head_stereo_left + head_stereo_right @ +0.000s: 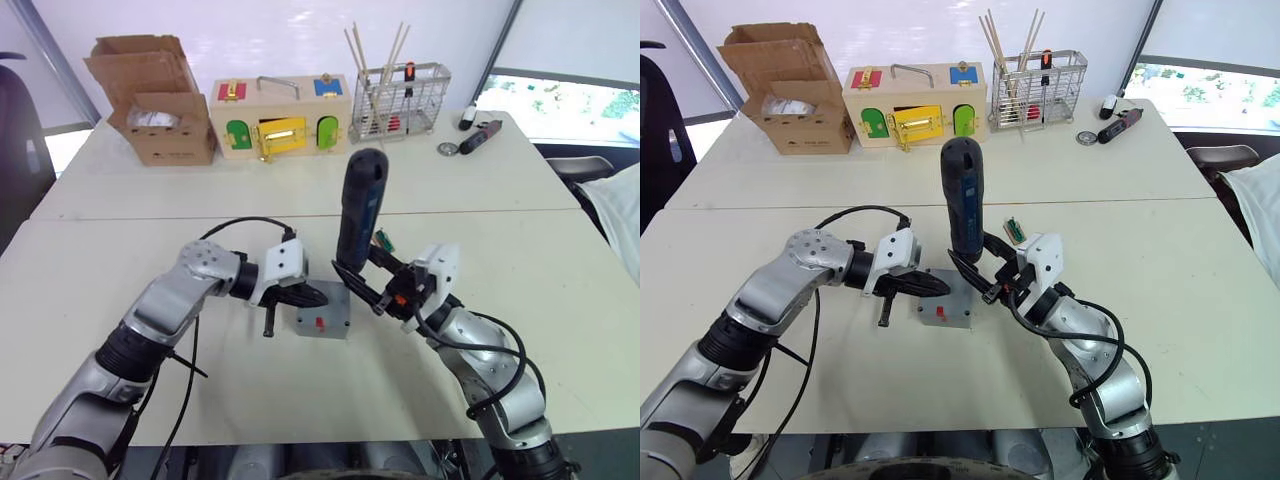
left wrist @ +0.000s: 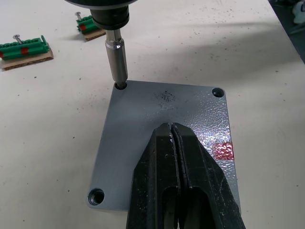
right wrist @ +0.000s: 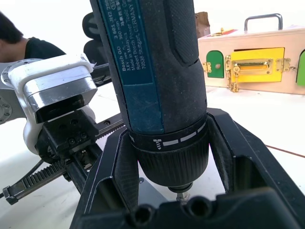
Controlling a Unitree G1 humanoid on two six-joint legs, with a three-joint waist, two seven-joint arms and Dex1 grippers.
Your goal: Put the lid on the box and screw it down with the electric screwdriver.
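- The right gripper (image 1: 362,283) clamps the screwdriver (image 1: 359,205) low on its body, one black finger on each side of the collar, and holds it upright.
- The screwdriver's bit (image 2: 116,62) points down into a corner screw hole of the lid (image 2: 157,129), at the corner far from the left gripper.
- The left gripper (image 2: 176,157) has its fingers pressed together, with nothing between them, tips resting on the middle of the lid.
- The lid lies flat on the box (image 1: 322,322), the lid's red-marked edge facing the robot; it sits on the table (image 1: 120,330) directly under both grippers.
- Two other corner holes of the lid are visible.
- Two green plug strips (image 2: 26,47) lie on the table beyond the lid, apart from it.
- A wooden box (image 1: 280,118), a cardboard box (image 1: 160,105) and a wire basket (image 1: 402,100) stand well beyond both grippers at the table's far edge.
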